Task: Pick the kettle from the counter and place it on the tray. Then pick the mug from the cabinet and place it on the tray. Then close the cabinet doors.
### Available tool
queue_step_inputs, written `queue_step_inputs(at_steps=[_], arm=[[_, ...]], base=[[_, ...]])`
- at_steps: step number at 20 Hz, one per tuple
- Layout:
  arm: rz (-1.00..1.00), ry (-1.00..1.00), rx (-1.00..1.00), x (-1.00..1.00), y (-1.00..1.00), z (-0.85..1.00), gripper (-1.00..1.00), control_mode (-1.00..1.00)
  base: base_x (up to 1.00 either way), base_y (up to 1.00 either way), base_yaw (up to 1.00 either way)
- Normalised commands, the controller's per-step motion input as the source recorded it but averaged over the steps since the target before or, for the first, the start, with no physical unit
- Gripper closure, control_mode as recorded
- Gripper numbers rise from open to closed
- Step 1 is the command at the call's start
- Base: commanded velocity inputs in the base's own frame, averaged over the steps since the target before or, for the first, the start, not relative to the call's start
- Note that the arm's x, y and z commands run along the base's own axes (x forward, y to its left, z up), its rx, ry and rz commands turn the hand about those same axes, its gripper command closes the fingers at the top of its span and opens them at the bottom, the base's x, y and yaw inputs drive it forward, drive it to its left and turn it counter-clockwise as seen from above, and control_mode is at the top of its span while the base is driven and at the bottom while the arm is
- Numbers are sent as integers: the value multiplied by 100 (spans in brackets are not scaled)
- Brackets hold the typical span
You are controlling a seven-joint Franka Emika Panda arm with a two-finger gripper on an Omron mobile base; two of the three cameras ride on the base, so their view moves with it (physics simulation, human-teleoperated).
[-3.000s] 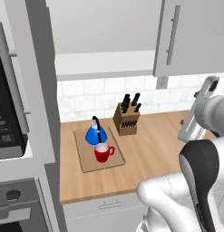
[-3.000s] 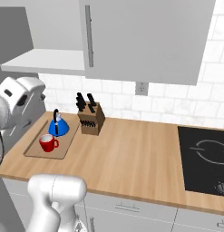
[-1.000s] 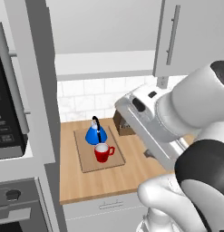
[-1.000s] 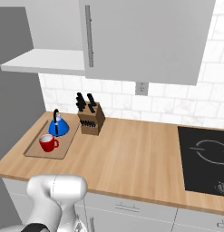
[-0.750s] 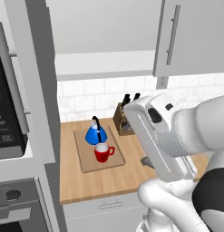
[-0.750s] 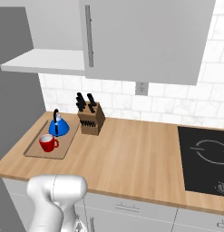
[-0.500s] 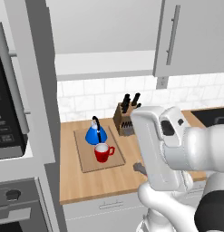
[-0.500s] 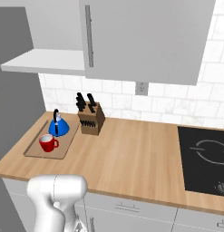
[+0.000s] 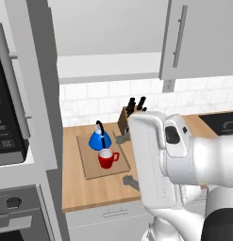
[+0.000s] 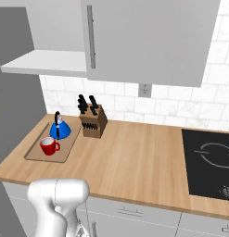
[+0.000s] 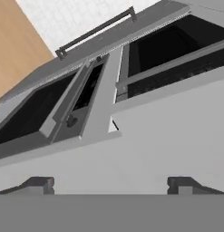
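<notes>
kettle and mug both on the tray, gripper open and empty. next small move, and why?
Probably swing the hand up toward the open cabinet door at the left. The kettle and mug already sit on the tray, and the gripper is open, pointing at the oven column.

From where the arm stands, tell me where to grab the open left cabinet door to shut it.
Grip the cabinet door by its free front edge, or push its face, coming from the left. It stands swung out edge-on toward the base, and its handle is visible. The gripper is open, facing the oven column.
</notes>
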Motion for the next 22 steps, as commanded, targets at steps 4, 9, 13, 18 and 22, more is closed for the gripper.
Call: queue_step_inputs(at_steps=[4,9,13,18,22], arm=[[2,-11,2,-40,35,0,-100,-100],[0,-12,1,-4,56,3,-100,-100],[0,-9,0,-12,61,5,-100,-100],[0,-2,0,-3,59,0,-100,-100],[0,0,0,11,54,1,-100,-100]], base=[[0,0,0],[0,0,0],[0,0,0],[0,0,0],[0,0,0]])
